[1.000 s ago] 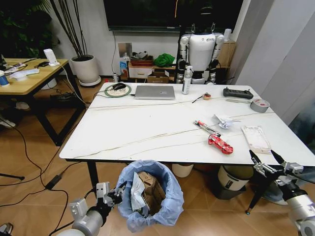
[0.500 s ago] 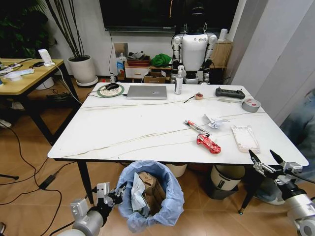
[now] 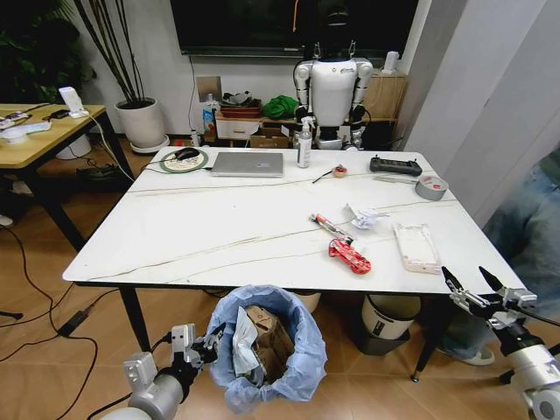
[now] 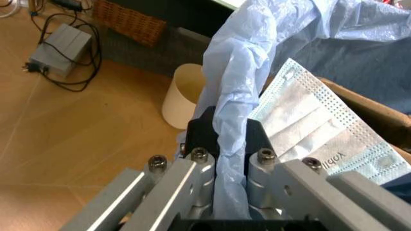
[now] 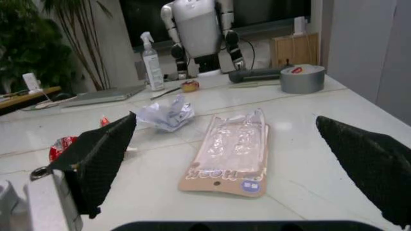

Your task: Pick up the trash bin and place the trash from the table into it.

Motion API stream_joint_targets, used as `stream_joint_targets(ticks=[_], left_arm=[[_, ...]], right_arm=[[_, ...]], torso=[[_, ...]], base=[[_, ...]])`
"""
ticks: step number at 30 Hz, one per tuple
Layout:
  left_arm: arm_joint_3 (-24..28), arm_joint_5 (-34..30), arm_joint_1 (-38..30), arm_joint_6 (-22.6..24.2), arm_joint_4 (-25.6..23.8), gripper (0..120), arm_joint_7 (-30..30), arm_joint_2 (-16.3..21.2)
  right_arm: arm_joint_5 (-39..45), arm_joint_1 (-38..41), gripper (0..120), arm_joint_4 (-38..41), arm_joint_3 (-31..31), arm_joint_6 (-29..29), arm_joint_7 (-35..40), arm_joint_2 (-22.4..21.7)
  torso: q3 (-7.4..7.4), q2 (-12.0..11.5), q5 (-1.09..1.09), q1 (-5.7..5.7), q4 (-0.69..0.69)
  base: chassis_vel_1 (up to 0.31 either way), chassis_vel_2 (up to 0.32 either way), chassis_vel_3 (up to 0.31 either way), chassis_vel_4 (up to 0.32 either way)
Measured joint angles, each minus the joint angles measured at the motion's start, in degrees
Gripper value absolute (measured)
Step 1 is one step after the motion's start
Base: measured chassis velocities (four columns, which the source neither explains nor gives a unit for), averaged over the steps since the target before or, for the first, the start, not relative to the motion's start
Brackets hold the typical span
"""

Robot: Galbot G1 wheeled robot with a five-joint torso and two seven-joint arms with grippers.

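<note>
- Bin [image 3: 262, 346] hangs below the desk's [image 3: 219, 236] near edge, held off the floor by the left gripper [image 3: 208, 344], whose jaws are clamped tight on a fold of the blue bag [image 4: 234, 120] at the rim. Gripping there, I judge, keeps the mouth facing up and open beside the desk edge so litter can drop in.
- Just past those jaws, inside the bag, lie a pale face mask [image 4: 314, 139] and a brown carton [image 3: 262, 328]; the mask carries small print too faint to read with confidence. Beyond the jaws on the floor stands a cream bucket [image 4: 183, 96].
- Right gripper [image 3: 477, 293] hovers off the desk's right corner, jaws spread wide and holding nothing, apparently poised to reach in for the trash.
- Straight ahead of its jaws lies a clear blister pack [image 5: 234, 149] on a card backing with a blue sticker, its lettering unreadable. Beyond that sits crumpled paper [image 5: 165, 114]; off to one side, near one jaw, is a red wrapper [image 5: 63, 147].
- Farther from the jaws are a tape roll [image 5: 301, 78], a spray bottle [image 5: 150, 60] and a laptop [image 3: 248, 164], not trash.
</note>
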Motion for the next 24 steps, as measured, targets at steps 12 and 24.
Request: stream_joint_targets(ticks=[12, 24], left_arm=[[0.0, 0.1, 0.4, 0.0, -0.2, 2, 0.0, 0.1], [-0.1, 0.3, 0.8, 0.0, -0.4, 2, 0.0, -0.1]], right_arm=[[-0.8, -0.2, 100, 0.0, -0.3, 0.8, -0.9, 0.6], [-4.0, -0.1, 100, 5.6, -2.2, 1.7, 2.4, -2.3]], torso=[[0.0, 0.0, 0.0, 0.0, 0.01], [0.0, 0.0, -0.01, -0.01, 0.01]], base=[[-0.097, -0.092, 0.111, 0.097], [-0.059, -0.061, 0.044, 0.063]])
